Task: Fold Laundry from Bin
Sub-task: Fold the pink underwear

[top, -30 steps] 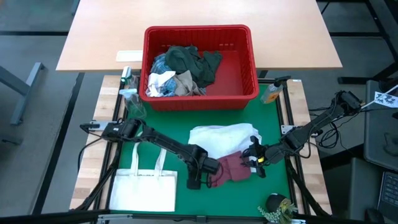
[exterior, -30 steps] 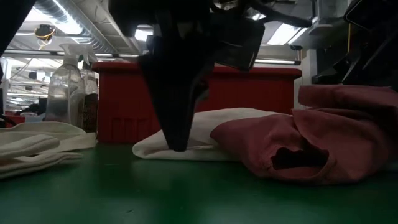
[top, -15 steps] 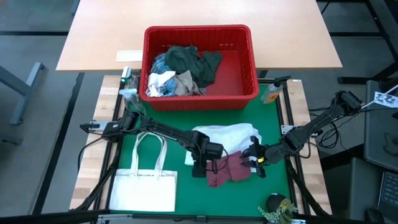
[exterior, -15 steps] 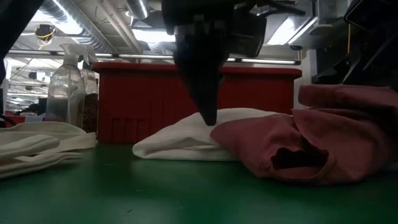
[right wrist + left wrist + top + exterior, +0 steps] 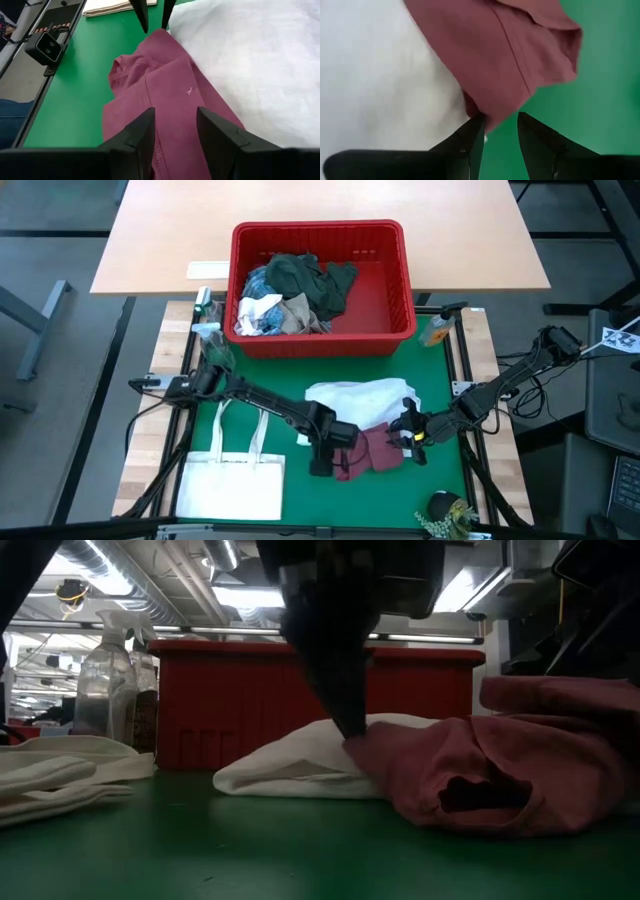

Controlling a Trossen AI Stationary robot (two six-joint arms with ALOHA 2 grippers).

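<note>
Green mat surface [image 5: 240, 430], pale wooden table [image 5: 180, 230] behind it, industrial ceiling lights in the low view. Left hand [image 5: 322, 465] sits at the near-left edge of the crumpled maroon cloth garment [image 5: 372, 450]; in the left wrist view its two dark fingers [image 5: 465, 145] are a little apart with the maroon hem [image 5: 490, 122] right at the gap, touching the tip of one finger. Cannot tell whether the hem is pinched or only touched. In the low view the left hand [image 5: 350, 725] comes down from above and meets the surface where maroon garment [image 5: 500, 780] overlaps the white cloth garment [image 5: 290, 765].

Right hand [image 5: 408, 432] is at the far-right side of the same maroon garment, fingers [image 5: 140, 135] spread apart over the maroon cloth [image 5: 160, 95]; no grip visible. The right wrist view also shows the left hand's tips [image 5: 152, 15] at the opposite edge of the garment, beside the white garment [image 5: 250, 60].

White garment [image 5: 360, 400] lies flat on the mat, partly under the maroon one. Flat white tote bag with handles [image 5: 232, 480] lies on the mat's near-left corner. Rectangular red plastic bin with slotted sides [image 5: 390, 290] stands at the far edge of the mat, holding a heap of dark green, white, blue-striped and beige cloth pieces [image 5: 290, 295]. Clear spray bottle [image 5: 208, 330] stands left of the bin, small orange-capped bottle [image 5: 436, 330] to its right.
</note>
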